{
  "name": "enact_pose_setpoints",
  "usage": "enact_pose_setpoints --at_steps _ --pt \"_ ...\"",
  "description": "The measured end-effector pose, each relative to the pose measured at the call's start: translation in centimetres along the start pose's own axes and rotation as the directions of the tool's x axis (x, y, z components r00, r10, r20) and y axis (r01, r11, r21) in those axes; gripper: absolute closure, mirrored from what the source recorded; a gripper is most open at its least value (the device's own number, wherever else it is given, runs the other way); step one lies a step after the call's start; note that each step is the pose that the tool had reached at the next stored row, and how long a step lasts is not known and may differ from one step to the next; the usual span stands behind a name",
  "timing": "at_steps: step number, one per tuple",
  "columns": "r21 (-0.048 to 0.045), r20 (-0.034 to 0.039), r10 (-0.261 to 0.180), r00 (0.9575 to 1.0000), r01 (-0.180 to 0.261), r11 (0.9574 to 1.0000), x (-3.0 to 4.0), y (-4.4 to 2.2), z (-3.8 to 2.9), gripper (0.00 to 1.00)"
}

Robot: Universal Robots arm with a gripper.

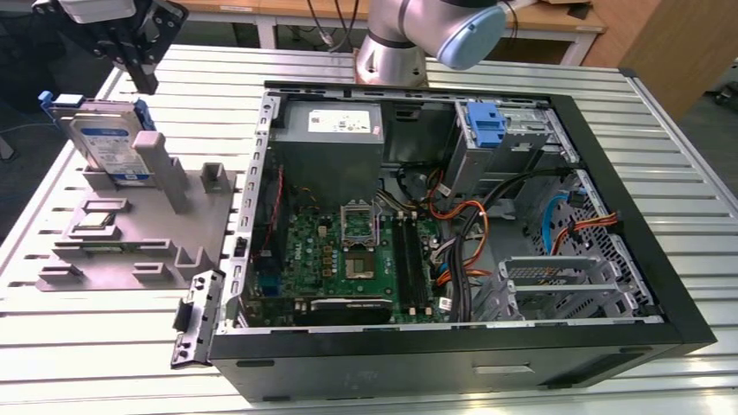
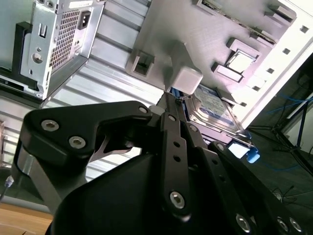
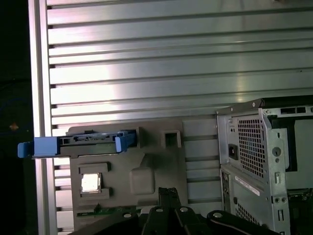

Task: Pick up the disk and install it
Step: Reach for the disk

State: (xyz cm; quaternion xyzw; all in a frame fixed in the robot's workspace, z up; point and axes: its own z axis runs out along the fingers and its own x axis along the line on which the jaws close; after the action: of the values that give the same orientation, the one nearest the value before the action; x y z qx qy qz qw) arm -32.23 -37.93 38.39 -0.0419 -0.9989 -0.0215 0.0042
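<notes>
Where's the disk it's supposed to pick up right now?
The disk stands on edge in the grey holder at the exterior view's left, outside the open computer case. The gripper hangs above it, not touching.

In the second wrist view, the hand (image 2: 168,98) partly hides the disk (image 2: 215,107).

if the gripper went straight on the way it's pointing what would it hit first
Most likely the grey fixture, near its upright post. The gripper seems aimed beside the disk, not at it, though depth is hard to judge.
</notes>
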Motion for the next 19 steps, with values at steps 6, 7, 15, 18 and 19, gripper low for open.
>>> enact_pose_setpoints --at_steps 6,7,15,18,19 --pt "0.0000 0.0000 0.000 1.0000 0.000 1.0000 0.88 1.31 0.18 0.90" --pt "-0.0001 0.0002 0.000 1.0000 0.000 1.0000 1.16 1.57 0.22 0.90" --pt "0.0000 0.0001 0.000 1.0000 0.000 1.0000 4.78 2.18 0.46 0.90" --pt "0.0000 0.0001 0.000 1.0000 0.000 1.0000 5.76 2.36 0.57 0.90" --pt "0.0000 0.0001 0.000 1.0000 0.000 1.0000 6.07 2.44 0.61 0.90"
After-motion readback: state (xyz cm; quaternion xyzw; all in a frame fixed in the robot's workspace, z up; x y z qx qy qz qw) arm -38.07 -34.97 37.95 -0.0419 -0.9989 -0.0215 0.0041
